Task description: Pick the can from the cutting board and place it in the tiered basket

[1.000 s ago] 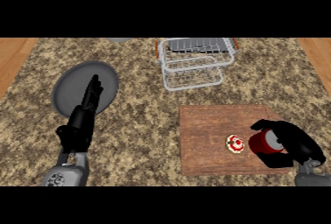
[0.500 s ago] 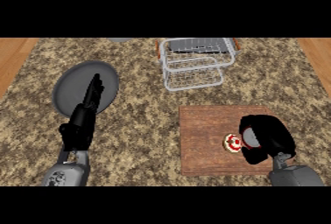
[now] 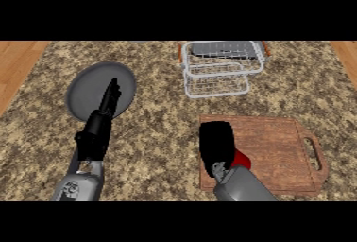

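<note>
The red can (image 3: 241, 159) shows only as a sliver beside my right hand (image 3: 216, 141), whose black fingers are curled over it and hide most of it. Hand and can are over the left edge of the wooden cutting board (image 3: 279, 142), at the lower right. The white wire tiered basket (image 3: 219, 71) stands at the back, beyond the board and apart from the hand. My left hand (image 3: 97, 127) rests open at the left, its straight fingers pointing up over a grey plate (image 3: 87, 90).
The speckled stone counter (image 3: 153, 127) fills the view, with wooden strips (image 3: 17, 61) along its left and right sides. The board's handle slot (image 3: 313, 155) is at its right end.
My right hand has swung left across the cutting board with the can, from the board's right part to its left edge. The left hand has stayed in place.
</note>
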